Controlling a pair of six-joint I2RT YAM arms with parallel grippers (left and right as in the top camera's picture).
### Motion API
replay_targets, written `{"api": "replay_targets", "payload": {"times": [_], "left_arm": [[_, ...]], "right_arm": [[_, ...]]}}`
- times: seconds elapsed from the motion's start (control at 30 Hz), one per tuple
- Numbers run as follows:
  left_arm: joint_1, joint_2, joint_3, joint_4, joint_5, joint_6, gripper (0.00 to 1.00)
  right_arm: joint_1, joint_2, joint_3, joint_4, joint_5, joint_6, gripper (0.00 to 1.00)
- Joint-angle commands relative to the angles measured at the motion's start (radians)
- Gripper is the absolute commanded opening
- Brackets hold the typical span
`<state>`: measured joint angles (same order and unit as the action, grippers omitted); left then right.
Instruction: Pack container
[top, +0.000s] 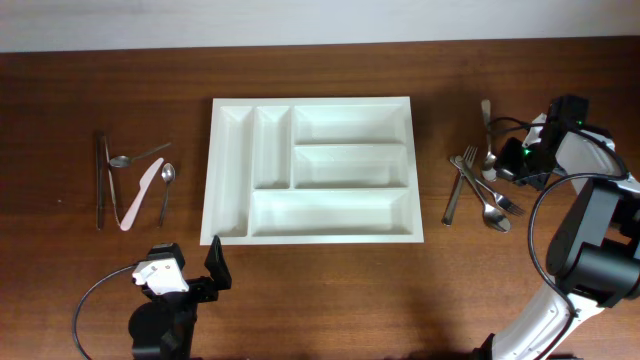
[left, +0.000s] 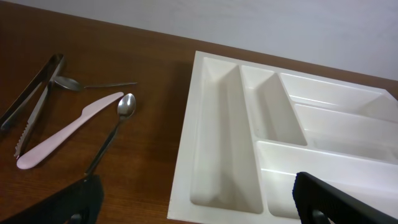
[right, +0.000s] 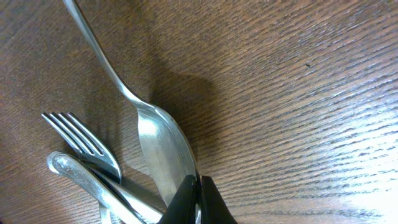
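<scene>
Zero items packed; your container (top: 330, 213) sits bare.
Left gripper (left: 198, 200) gapes; right gripper (right: 199, 200) pinched together at a spoon (right: 163, 149) near the desk's right edge.

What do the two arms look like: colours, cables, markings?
Left arm: black, white wrist block, black cable looping out. Right arm: black and white links, black cable loop, green light at the wrist. Jaws black on both.

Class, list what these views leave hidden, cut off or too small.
Right wrist: whether the shut right gripper pinches the spoon; its fingertips cover the contact.
Left wrist: the right end of the container; cut by the frame edge.
Overhead: the piece count in the cutlery pile; overlapping, partly under the arm.
</scene>
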<state>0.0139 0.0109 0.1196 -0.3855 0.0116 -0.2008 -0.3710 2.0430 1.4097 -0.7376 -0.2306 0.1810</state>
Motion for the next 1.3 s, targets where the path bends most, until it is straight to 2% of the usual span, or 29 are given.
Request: {"api": "replay_targets", "payload": {"times": [0.0, 0.07, 0.17, 0.3, 0.47, 0.53, 1.1, 1.17, 1.27], "left_arm": [[0.004, -0.006, -0.004, 0.000, 0.000, 0.016, 0.99], [0.004, -0.006, -0.004, 0.000, 0.000, 0.016, 0.99], [0.004, -0.006, -0.004, 0.000, 0.000, 0.016, 0.99], [0.004, -0.006, -0.004, 0.000, 0.001, 0.016, 0.99], [0.004, -0.006, -0.004, 0.000, 0.001, 0.016, 0.99], [0.004, -0.006, -0.004, 0.000, 0.001, 0.016, 0.99], [0.004, -0.006, -0.004, -0.001, 0.001, 0.016, 0.99], [0.004, -0.006, -0.004, 0.000, 0.000, 0.016, 0.99], [0.004, -0.006, -0.004, 0.000, 0.000, 0.016, 0.99]], "right_arm": [[0.005, -0.037, -0.009, 0.005, 0.006, 0.008, 0.04], [0.005, -0.037, -0.010, 0.006, 0.006, 0.011, 0.04], [0.004, -0.037, -0.010, 0.010, 0.006, 0.011, 0.20], [0.005, -0.037, -0.010, 0.010, 0.006, 0.011, 0.27], [0.005, -0.031, -0.010, 0.014, 0.005, 0.011, 0.44], [0.011, -0.013, -0.010, 0.016, -0.003, 0.011, 0.45], [0.076, 0.028, -0.010, 0.058, -0.024, 0.071, 0.44], [0.076, 0.028, -0.009, 0.058, -0.021, 0.071, 0.26], [0.076, 0.028, -0.010, 0.058, -0.020, 0.071, 0.13]]}}
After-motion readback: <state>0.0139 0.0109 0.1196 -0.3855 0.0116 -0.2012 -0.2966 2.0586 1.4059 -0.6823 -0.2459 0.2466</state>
